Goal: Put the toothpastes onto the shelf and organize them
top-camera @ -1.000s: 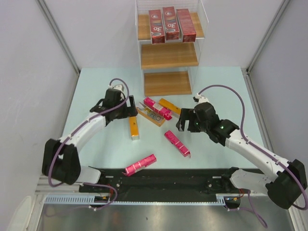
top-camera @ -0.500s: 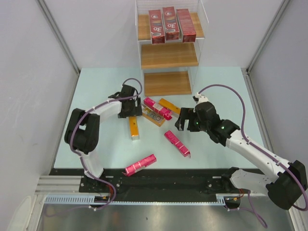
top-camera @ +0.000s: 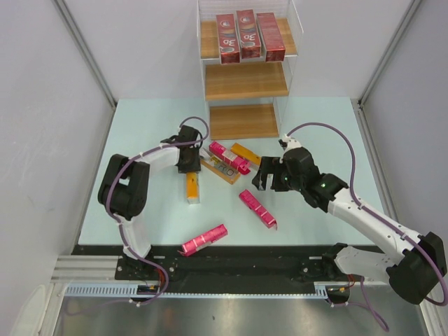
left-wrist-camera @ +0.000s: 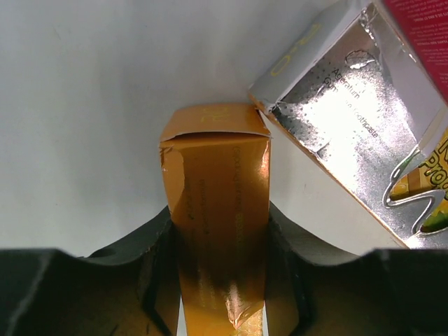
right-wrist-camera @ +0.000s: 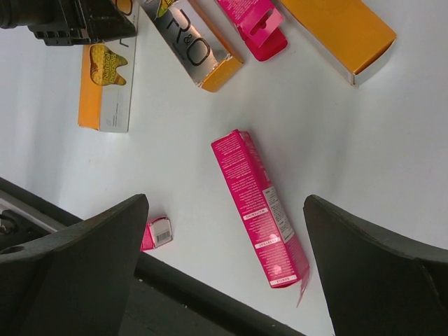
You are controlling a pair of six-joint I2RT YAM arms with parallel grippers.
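Note:
My left gripper (top-camera: 189, 165) (left-wrist-camera: 219, 218) is shut on the far end of an orange toothpaste carton (top-camera: 192, 187) (left-wrist-camera: 217, 168) lying on the table. Both fingers press its long sides. My right gripper (top-camera: 265, 179) (right-wrist-camera: 225, 210) hangs open above a pink carton (top-camera: 257, 208) (right-wrist-camera: 257, 206), not touching it. A silver and orange carton (top-camera: 220, 169) (left-wrist-camera: 343, 119), a pink one (top-camera: 229, 157) lying beside it and another orange one (top-camera: 247, 154) are clustered before the shelf (top-camera: 245, 82). Three dark red cartons (top-camera: 248, 33) stand on its top tier.
Another pink carton (top-camera: 204, 239) (right-wrist-camera: 155, 233) lies near the black rail (top-camera: 238, 259) at the table's front edge. The shelf's middle board (top-camera: 246, 79) and bottom board (top-camera: 243, 120) are bare. Grey walls close in both sides of the table.
My left gripper came down onto the far end of the orange carton and shut on it; its arm swung its elbow up. The right gripper drifted slightly left, still open.

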